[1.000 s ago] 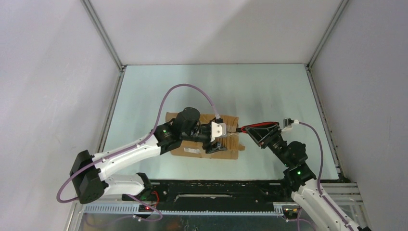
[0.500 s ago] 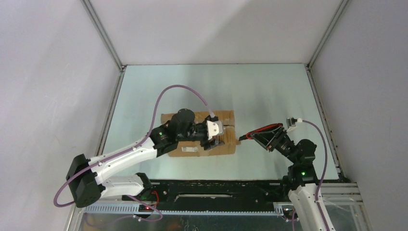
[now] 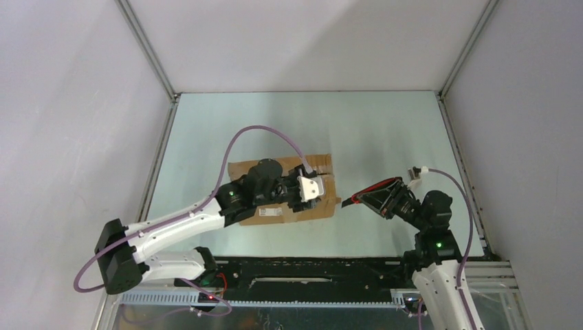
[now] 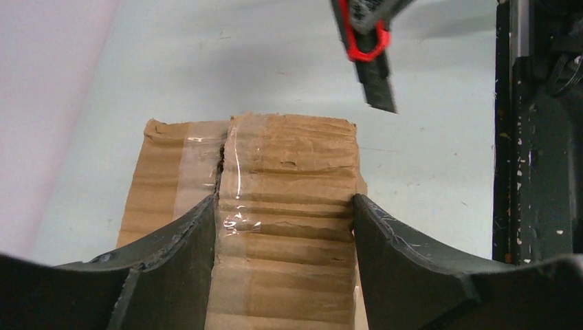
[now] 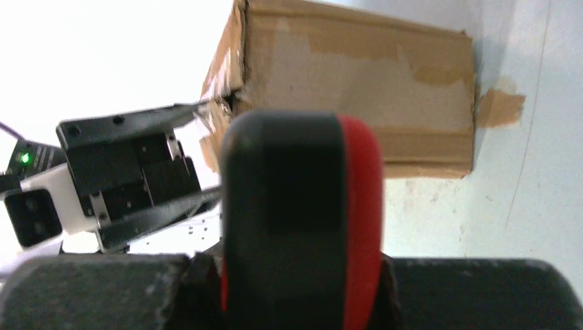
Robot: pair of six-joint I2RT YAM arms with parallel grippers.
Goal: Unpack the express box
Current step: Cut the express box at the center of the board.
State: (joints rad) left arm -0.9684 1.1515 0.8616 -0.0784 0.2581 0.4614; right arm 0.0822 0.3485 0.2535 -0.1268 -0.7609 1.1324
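The express box (image 3: 322, 209), a brown taped carton, lies mid-table with its white label (image 3: 269, 214) facing the near edge. My left gripper (image 3: 311, 203) reaches over it. In the left wrist view its jaws (image 4: 284, 201) are shut on a strip of the box top (image 4: 289, 158), one finger in the cut seam and the other at the outer edge. My right gripper (image 3: 393, 199) is shut on a red-handled utility knife (image 3: 375, 190), whose tip hangs just right of the box, apart from it. The knife (image 5: 302, 206) fills the right wrist view, with the box (image 5: 357, 89) beyond it.
The pale green table (image 3: 385, 130) is closed in by grey walls with metal frame rails (image 3: 457, 158) at the sides. A black base rail (image 3: 309, 271) runs along the near edge. A loose tape tab (image 5: 500, 108) sticks out from the box's right end.
The right arm has drawn the knife back from the box's right end, toward the near right. The left gripper has shifted and turned the box slightly to the left.
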